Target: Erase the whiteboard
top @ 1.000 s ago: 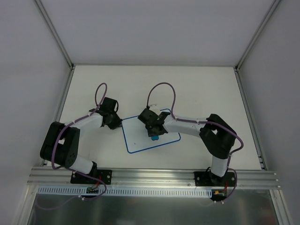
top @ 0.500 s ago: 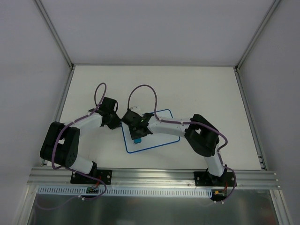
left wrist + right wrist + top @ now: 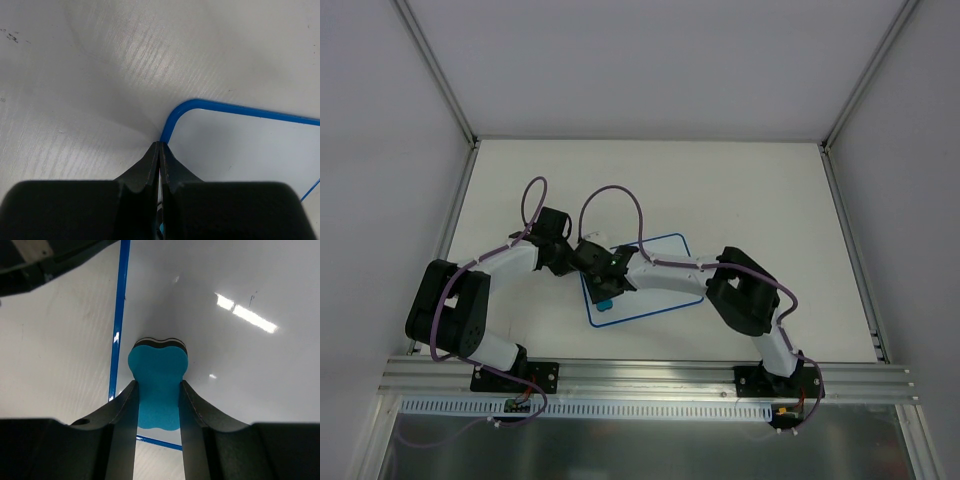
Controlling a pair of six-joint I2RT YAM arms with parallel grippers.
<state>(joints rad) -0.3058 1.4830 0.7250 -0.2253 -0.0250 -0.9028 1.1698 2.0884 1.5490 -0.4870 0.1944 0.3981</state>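
Observation:
The whiteboard (image 3: pixel 660 295), white with a thin blue border, lies flat near the table's middle. It also shows in the right wrist view (image 3: pixel 235 340) and the left wrist view (image 3: pixel 240 145). My right gripper (image 3: pixel 604 297) is shut on the bright-blue eraser (image 3: pixel 158 382) and presses it on the board close to its left edge. My left gripper (image 3: pixel 159 145) is shut, its tips resting at the board's far-left rounded corner. It also shows in the top view (image 3: pixel 575 262). No drawing shows on the visible board surface.
The white table (image 3: pixel 740 190) is enclosed by grey walls with metal posts (image 3: pixel 435 70). An aluminium rail (image 3: pixel 650 380) runs along the near edge, holding both arm bases. Purple cables (image 3: pixel 610 200) loop above both wrists.
My right gripper has slid the eraser leftward across the board, from its middle to near its left edge. The left arm has not moved.

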